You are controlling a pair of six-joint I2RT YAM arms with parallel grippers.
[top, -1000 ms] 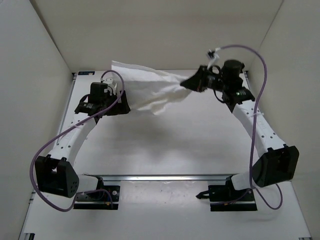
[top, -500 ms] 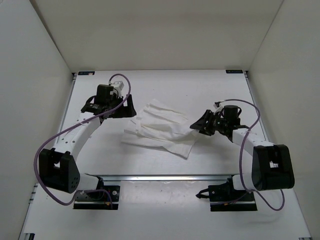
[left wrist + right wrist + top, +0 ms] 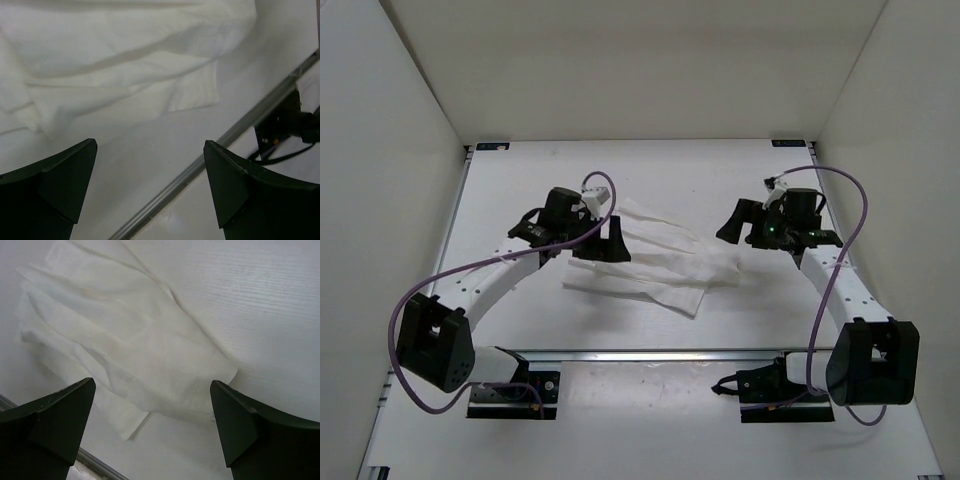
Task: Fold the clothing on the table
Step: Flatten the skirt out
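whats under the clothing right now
The clothing lies in overlapping layers on the table, whose bare white surface shows beside it. No bulge suggests anything beneath, but the part of the table it covers and its lower layers are hidden.

White back wall (image 3: 640, 60), left wall (image 3: 380, 150), right wall (image 3: 910, 120) (all matte)

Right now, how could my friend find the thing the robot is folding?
Find the white table boxed in by white walls. Near its middle, between the open left gripper and open right gripper, lies the clothing. It is the only soft, wrinkly thing there, a flat white layered cloth; its neighbours are hard and black.
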